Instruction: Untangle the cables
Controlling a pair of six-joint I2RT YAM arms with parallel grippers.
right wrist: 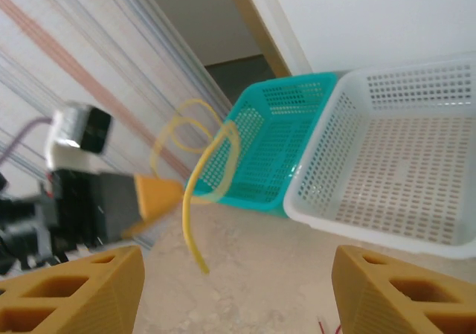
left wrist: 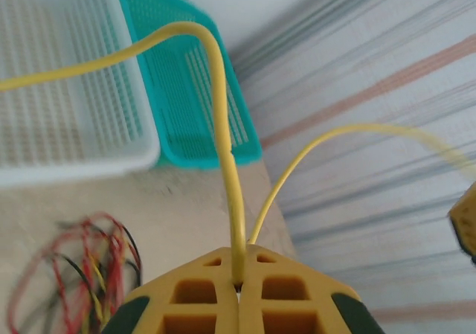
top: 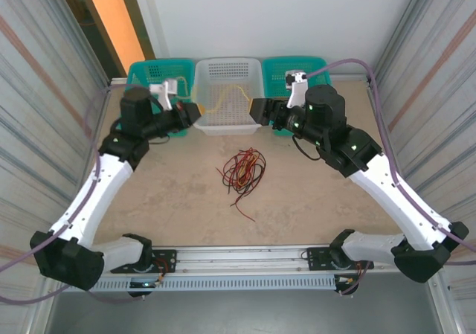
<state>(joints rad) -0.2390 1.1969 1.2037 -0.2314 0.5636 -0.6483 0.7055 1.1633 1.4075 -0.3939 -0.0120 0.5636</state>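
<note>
I see perforated, faintly glossy plastic in the white basket [top: 227,129] and teal baskets [top: 155,71], a matt mottled bench [top: 167,196], smooth-sheathed cables [top: 242,172].

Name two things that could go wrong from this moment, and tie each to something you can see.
1. The left tool pinches the yellow cable at a single spot, and its loops hang loose near the white basket; they might catch on its rim.
2. The right tool stands open, holding nothing; closing from here could miss the thin cable.
</note>
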